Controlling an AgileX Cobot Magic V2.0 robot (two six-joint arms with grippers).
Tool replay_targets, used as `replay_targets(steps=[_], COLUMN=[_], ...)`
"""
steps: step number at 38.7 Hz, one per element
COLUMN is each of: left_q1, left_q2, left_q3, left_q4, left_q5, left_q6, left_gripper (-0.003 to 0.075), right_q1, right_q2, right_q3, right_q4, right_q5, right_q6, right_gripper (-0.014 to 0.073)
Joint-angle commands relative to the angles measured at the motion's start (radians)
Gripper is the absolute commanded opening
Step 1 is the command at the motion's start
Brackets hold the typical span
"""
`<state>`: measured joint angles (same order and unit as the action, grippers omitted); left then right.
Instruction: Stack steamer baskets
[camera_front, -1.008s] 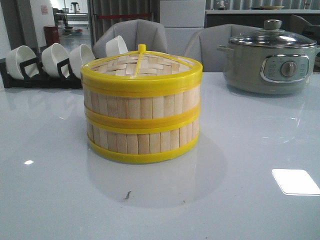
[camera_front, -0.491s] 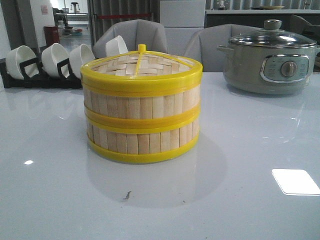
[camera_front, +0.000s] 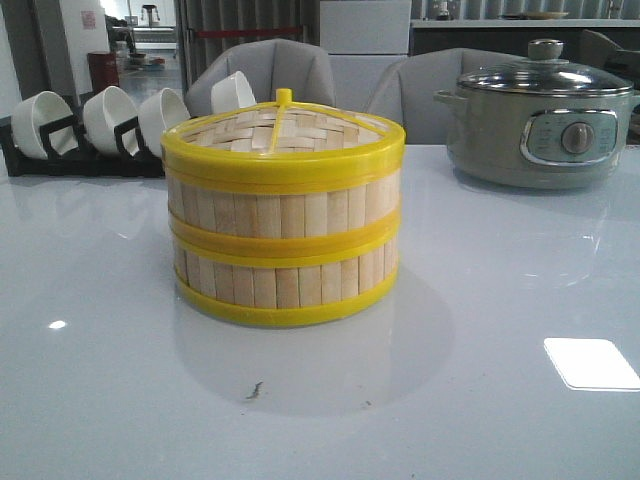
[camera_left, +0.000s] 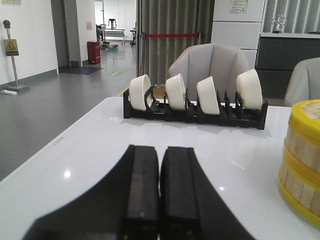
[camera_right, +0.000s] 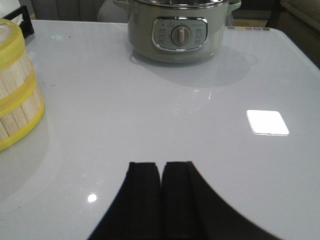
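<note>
Two steamer baskets stand stacked at the table's centre, the upper basket (camera_front: 284, 175) resting squarely on the lower basket (camera_front: 286, 280); both have pale bamboo slats and yellow rims. The stack's edge also shows in the left wrist view (camera_left: 301, 160) and in the right wrist view (camera_right: 15, 90). My left gripper (camera_left: 160, 150) is shut with nothing between its black fingers, well away from the stack. My right gripper (camera_right: 161, 165) is shut too and holds nothing, over bare table on the stack's other side. Neither gripper appears in the front view.
A grey-green electric pot (camera_front: 540, 115) with a glass lid stands at the back right. A black rack of white bowls (camera_front: 95, 125) lines the back left. Grey chairs (camera_front: 270, 70) sit behind the table.
</note>
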<state>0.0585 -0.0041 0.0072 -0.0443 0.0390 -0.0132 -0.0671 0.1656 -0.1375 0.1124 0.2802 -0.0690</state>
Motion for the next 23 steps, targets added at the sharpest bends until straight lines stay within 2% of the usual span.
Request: replay_targets(steps=[1, 12, 23], left_q1=[0.001, 0.001, 0.001], left_q2=[-0.014, -0.014, -0.014], left_q3=[-0.001, -0.001, -0.001], left_q4=[-0.008, -0.008, -0.008], left_q5=[-0.093, -0.093, -0.093], left_q6=[-0.009, -0.009, -0.009], left_gripper=[0.0085, 0.0085, 0.0085], right_q1=[-0.006, -0.006, -0.006], right_q2=[-0.036, -0.194, -0.197], right_q3=[0.048, 0.153, 0.153], right_q4=[0.035, 0.047, 0.047], right_q5=[-0.169, -0.207, -0.201], right_q6=[-0.004, -0.004, -0.005], right_gripper=[0.0066, 0.0066, 0.0066])
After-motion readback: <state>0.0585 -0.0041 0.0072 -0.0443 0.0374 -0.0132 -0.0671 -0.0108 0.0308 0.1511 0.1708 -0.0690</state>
